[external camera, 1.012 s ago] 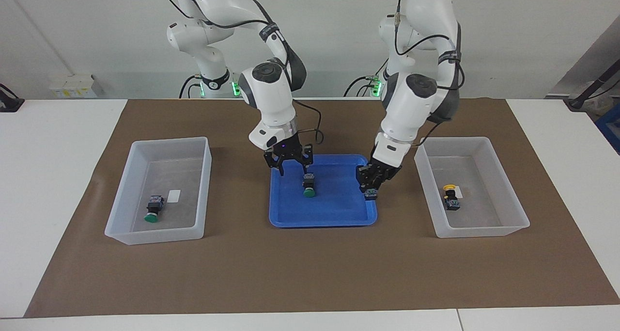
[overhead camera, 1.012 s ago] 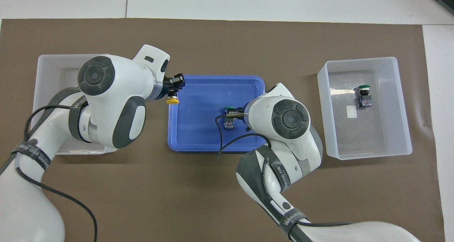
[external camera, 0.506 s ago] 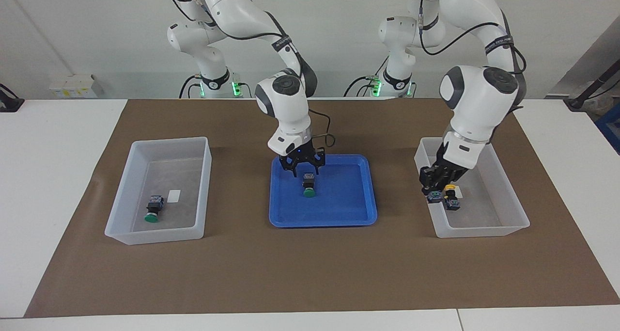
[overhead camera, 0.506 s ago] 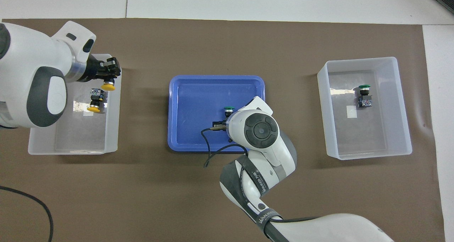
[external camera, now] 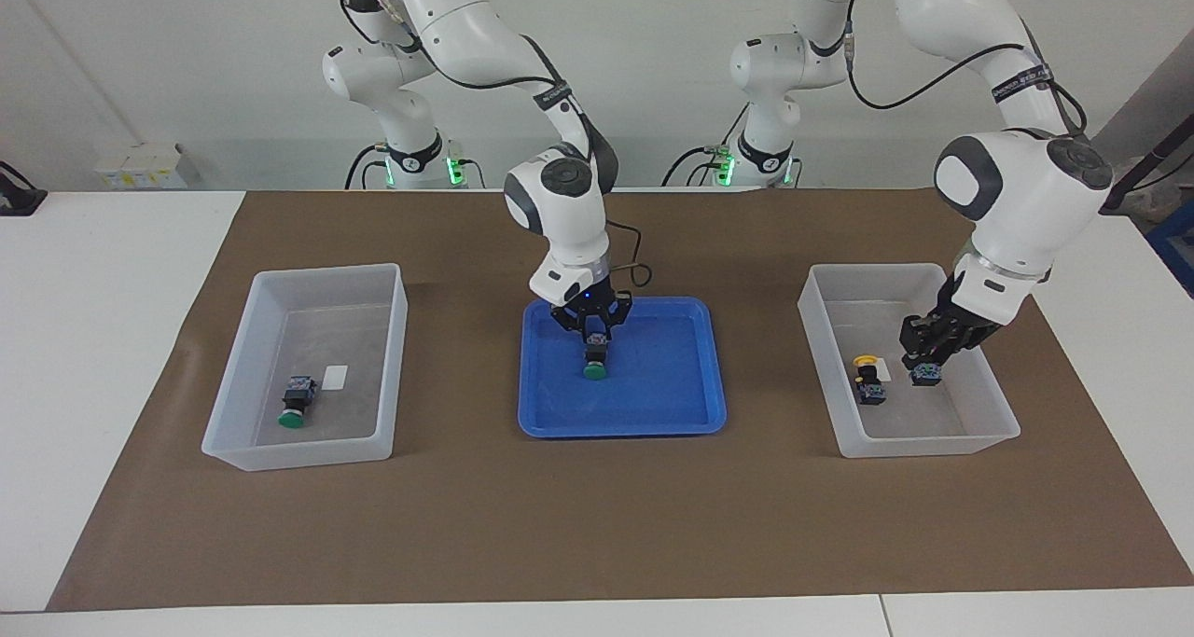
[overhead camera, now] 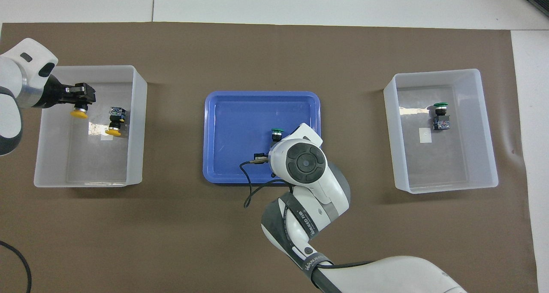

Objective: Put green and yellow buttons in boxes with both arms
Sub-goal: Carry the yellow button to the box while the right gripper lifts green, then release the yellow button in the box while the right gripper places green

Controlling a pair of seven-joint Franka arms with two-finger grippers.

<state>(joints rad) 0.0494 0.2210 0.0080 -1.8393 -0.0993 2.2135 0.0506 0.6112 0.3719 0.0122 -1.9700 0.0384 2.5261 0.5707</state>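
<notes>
In the blue tray (external camera: 653, 399) lies a green button (external camera: 594, 362), and my right gripper (external camera: 594, 337) is down on it, shut on its black body. From overhead only its green cap (overhead camera: 277, 133) shows past the right wrist. My left gripper (external camera: 926, 359) hangs inside the box (external camera: 933, 446) at the left arm's end, shut on a yellow button (overhead camera: 79, 113). Another yellow button (external camera: 868, 378) lies on that box's floor beside the held one. A second green button (external camera: 297, 402) lies in the box (external camera: 298, 455) at the right arm's end.
Both boxes and the tray sit in a row on a brown mat (external camera: 597, 525) over the white table. A small white label (external camera: 335, 377) lies on the floor of the box at the right arm's end. A black cable (overhead camera: 253, 185) loops off the right wrist over the tray's rim.
My left gripper carried the yellow button from the tray's edge to inside the box at its end. The right gripper came down onto the green button in the tray and shut on it.
</notes>
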